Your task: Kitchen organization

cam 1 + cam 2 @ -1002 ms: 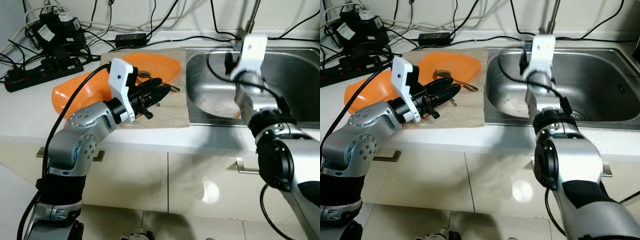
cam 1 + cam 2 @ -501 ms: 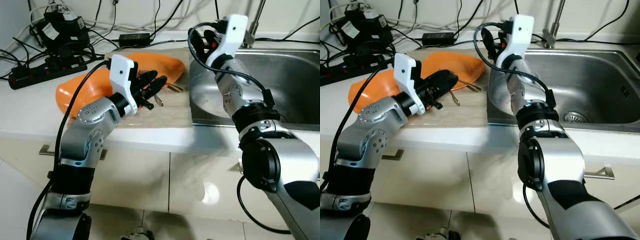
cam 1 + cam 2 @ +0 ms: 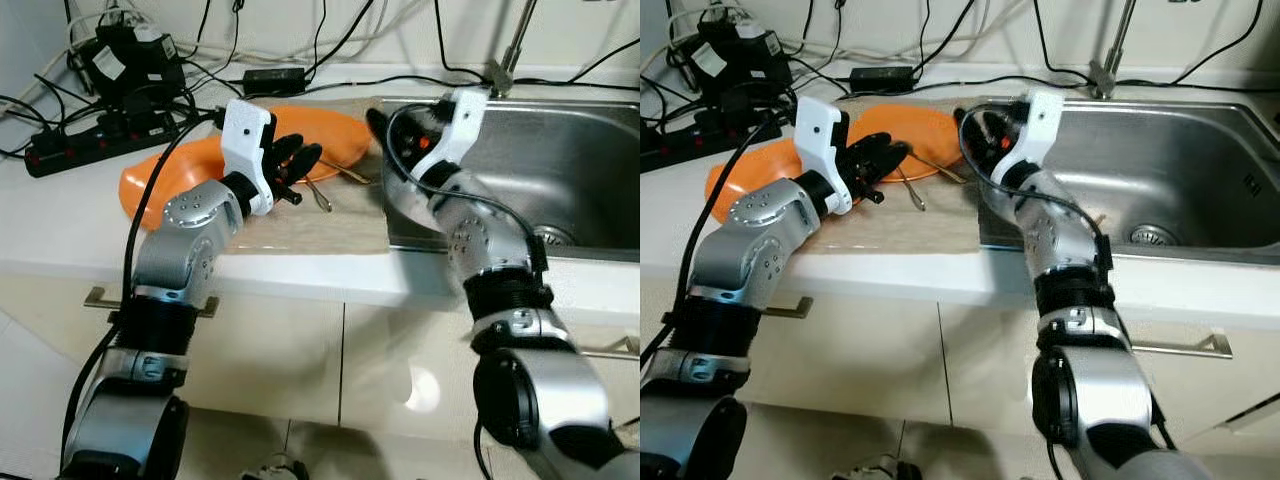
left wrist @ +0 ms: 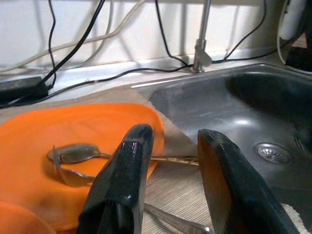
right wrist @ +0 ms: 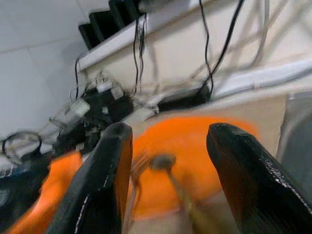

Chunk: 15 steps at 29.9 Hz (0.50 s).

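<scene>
An orange plate [image 3: 322, 133] lies on a wooden mat [image 3: 345, 218] left of the sink, with an orange bowl [image 3: 165, 182] overlapping it further left. A metal spoon [image 4: 73, 153] rests in the plate, its handle [image 3: 343, 173] reaching onto the mat. A fork also rests in the plate, its handle reaching onto the mat. My left gripper [image 3: 295, 160] hovers open just above the plate's near edge, nothing between its fingers [image 4: 127, 175]. My right gripper [image 3: 975, 130] is open at the sink's left rim, pointing at the plate and spoon [image 5: 161, 161], which are blurred in the right wrist view.
The steel sink [image 3: 590, 165] with its drain [image 3: 555, 235] lies to the right, the faucet [image 3: 510, 50] behind it. A black power strip [image 3: 95, 145], adapters and tangled cables [image 3: 130, 70] crowd the back left counter. Cabinet fronts with handles run below.
My right arm has swung left from over the sink and faucet down to the sink's left rim, facing the plate. The left gripper stays by the plate; the camera shifted slightly.
</scene>
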Available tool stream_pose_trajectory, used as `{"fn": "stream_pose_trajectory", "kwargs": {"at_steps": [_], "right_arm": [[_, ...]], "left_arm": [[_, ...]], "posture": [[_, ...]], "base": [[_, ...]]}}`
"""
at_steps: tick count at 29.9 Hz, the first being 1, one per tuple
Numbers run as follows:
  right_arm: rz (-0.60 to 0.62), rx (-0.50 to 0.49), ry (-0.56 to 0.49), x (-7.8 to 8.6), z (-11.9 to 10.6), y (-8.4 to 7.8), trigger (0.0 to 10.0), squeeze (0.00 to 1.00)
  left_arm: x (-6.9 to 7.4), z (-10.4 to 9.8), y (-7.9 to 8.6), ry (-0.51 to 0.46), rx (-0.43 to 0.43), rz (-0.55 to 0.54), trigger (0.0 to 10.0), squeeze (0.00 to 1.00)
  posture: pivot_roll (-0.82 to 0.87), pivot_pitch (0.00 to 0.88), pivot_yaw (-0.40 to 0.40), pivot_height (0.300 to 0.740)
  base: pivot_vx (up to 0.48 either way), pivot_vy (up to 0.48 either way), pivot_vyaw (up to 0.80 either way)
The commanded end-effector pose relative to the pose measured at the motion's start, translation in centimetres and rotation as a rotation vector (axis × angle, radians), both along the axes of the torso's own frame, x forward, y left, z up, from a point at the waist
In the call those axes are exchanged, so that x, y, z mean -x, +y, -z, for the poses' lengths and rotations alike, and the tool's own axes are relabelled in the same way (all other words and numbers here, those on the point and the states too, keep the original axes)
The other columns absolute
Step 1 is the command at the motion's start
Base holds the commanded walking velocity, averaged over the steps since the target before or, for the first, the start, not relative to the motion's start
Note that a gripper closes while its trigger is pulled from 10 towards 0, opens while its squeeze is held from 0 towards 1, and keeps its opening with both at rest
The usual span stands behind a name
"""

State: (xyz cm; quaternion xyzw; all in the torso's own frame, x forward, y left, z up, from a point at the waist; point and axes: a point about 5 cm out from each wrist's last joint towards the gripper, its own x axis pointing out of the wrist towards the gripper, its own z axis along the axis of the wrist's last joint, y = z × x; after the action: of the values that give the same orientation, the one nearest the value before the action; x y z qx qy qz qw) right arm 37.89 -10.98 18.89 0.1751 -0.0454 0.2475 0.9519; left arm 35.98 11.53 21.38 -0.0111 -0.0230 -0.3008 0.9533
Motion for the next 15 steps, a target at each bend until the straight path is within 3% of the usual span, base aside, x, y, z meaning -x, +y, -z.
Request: {"fn": "stream_pose_trajectory", "kwargs": {"at_steps": [1,2,3,4,6,9,13,15], "right_arm": [[0.018,0.031,-0.038,0.2,-0.5,0.2,10.0,0.0],[0.061,0.065,-0.045,0.5,0.0,-0.1,10.0,0.0],[0.176,0.185,-0.076,1.9,1.3,-0.8,10.0,0.0],[0.211,0.234,-0.095,2.4,1.6,-1.1,10.0,0.0],[0.229,0.263,-0.106,2.8,1.7,-1.2,10.0,0.0],[0.346,0.378,-0.125,5.4,2.5,-2.2,10.0,0.0],[0.399,0.427,-0.14,6.5,2.6,-2.7,10.0,0.0],[0.506,0.483,-0.182,7.7,2.2,-3.6,10.0,0.0]], "left_arm": [[-0.2,-0.5,0.3,-0.024,0.027,-0.039,10.0,0.0],[-0.1,-0.4,0.7,-0.025,0.064,-0.079,10.0,0.0],[0.6,0.2,1.9,-0.03,0.117,-0.198,10.0,0.0],[0.9,0.4,2.4,-0.033,0.125,-0.24,10.0,0.0],[1.0,0.6,2.7,-0.036,0.128,-0.264,10.0,0.0],[2.7,0.9,3.6,-0.04,0.131,-0.355,10.0,0.0],[3.4,1.0,4.1,-0.045,0.124,-0.402,10.0,0.0],[4.0,0.4,3.9,-0.065,0.137,-0.439,10.0,0.0]], "posture": [[-0.02,0.0,0.079,0.74],[-0.02,0.0,0.079,0.74],[-0.03,0.0,0.084,0.74],[-0.03,0.0,0.085,0.74],[-0.03,0.0,0.085,0.74],[-0.03,0.0,0.1,0.74],[-0.04,0.0,0.104,0.74],[-0.04,0.0,0.106,0.74]], "base": [[0.0,0.0,0.0],[0.0,0.0,0.0],[0.0,0.0,0.0],[0.0,0.0,0.0],[0.0,0.0,0.0],[0.0,0.0,0.0],[0.0,0.0,0.0],[0.0,0.0,0.0]]}}
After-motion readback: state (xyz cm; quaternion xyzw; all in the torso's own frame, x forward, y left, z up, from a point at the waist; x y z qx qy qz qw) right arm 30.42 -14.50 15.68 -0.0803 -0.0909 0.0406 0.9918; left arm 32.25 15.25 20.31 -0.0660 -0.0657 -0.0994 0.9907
